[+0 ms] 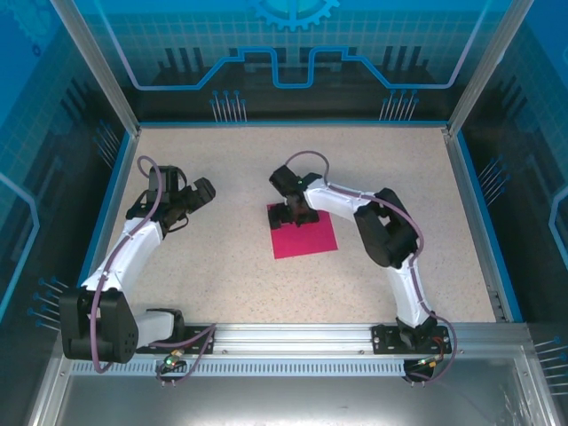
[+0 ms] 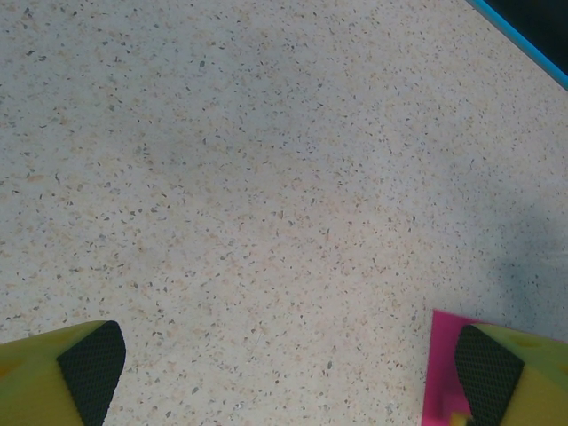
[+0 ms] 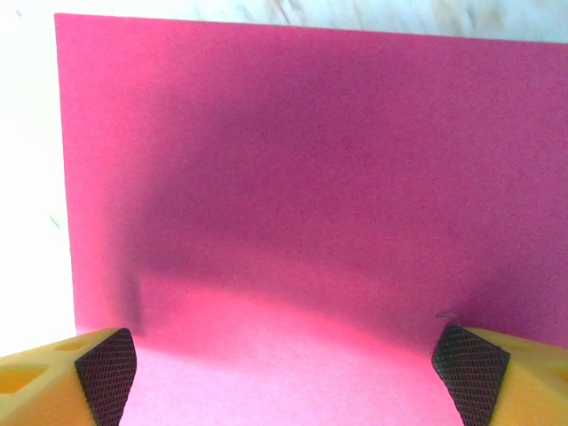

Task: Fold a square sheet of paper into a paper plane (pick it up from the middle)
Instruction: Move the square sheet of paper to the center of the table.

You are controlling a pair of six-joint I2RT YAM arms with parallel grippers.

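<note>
The square sheet of paper [image 1: 309, 235] is magenta-pink and lies flat near the middle of the speckled table. My right gripper [image 1: 293, 213] is down over the sheet's far-left part. In the right wrist view the paper [image 3: 302, 160] spreads under my right gripper [image 3: 293, 368], which is open. Its black pads [image 3: 106, 373] stand wide apart at the sheet's surface, and the paper between them looks brighter and slightly bowed. My left gripper [image 1: 197, 197] hovers open to the left of the sheet. In the left wrist view it [image 2: 288, 368] is over bare table, with a corner of the paper [image 2: 441, 364] beside one finger.
The table [image 1: 231, 266] is ringed by a blue rim [image 1: 470, 213] and glass walls on an aluminium frame. A metal rail [image 1: 293, 337] carrying both arm bases runs along the near edge. The blue rim [image 2: 524, 44] also crosses the left wrist view's top right.
</note>
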